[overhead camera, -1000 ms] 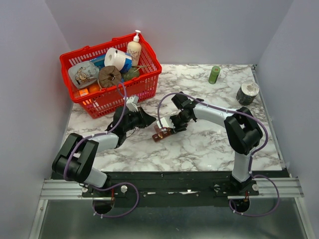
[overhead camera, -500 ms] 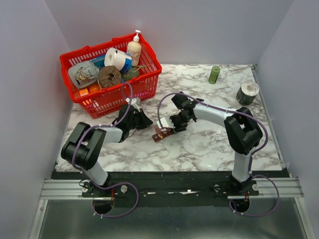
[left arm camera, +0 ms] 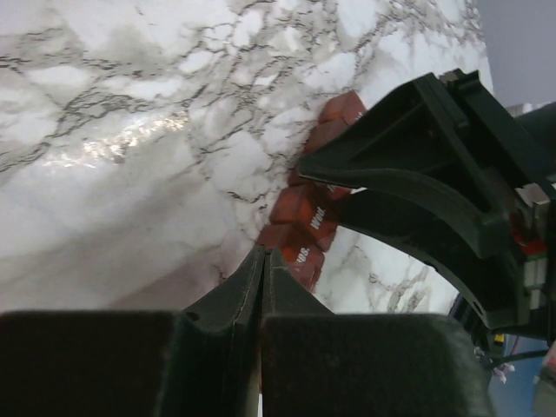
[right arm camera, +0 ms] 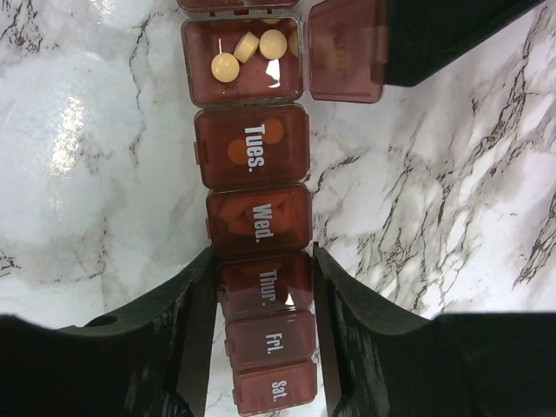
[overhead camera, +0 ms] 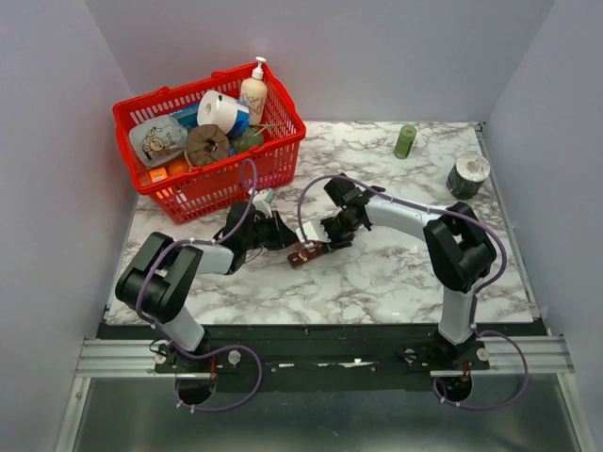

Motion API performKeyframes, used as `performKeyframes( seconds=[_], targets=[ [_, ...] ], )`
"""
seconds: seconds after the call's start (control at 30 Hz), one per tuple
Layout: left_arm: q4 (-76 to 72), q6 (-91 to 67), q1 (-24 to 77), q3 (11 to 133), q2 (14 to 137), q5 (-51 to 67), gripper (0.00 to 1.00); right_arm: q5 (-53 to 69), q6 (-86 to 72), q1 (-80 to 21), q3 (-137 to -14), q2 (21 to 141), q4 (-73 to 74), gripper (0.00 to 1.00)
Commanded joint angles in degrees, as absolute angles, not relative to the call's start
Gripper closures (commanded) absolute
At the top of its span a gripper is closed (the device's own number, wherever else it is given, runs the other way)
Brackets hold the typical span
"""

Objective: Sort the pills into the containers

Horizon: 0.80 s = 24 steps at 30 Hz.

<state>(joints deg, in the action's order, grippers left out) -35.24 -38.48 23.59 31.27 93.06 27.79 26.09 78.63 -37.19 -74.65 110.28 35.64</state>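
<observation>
The containers [right arm camera: 256, 217] lie flat on the marbled desk [right arm camera: 104, 130], a dark red strip with day labels. The right gripper [right arm camera: 262, 256] straddles the strip at the "Thur." cell, its fingers pressed against both sides, so it is grasping the strip to steady it. At the strip's far end from that hold, one cell stands with its lid [right arm camera: 346, 61] swung open and three pale pills [right arm camera: 248, 48] inside. The left gripper [left arm camera: 263, 261] is clenched, its tips just beside one end of the strip (whether a pill is pinched between them cannot be told). The risk, as I judge it, is a bump: those closed tips pushing the strip's end could twist it in the right gripper's hold and tip pills out of the open cell
</observation>
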Motion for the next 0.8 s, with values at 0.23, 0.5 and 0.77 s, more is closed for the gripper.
performKeyframes(
  seconds=[0.23, 0.5, 0.77],
  targets=[
    [-25.4, -34.3, 27.1, 30.7, 87.5, 29.2, 0.94, 24.0, 77.3, -38.0, -76.1, 112.9, 35.4, 0.53],
    [-10.1, -29.5, 31.1, 37.5, 92.0, 23.6, 0.97, 23.4, 76.9, -38.1, -76.3, 113.1, 35.2, 0.53],
    [-8.4, -29.2, 31.9, 38.6, 90.3, 18.6, 0.98, 23.1, 76.5, -38.1, -75.9, 112.9, 34.8, 0.43]
  ],
)
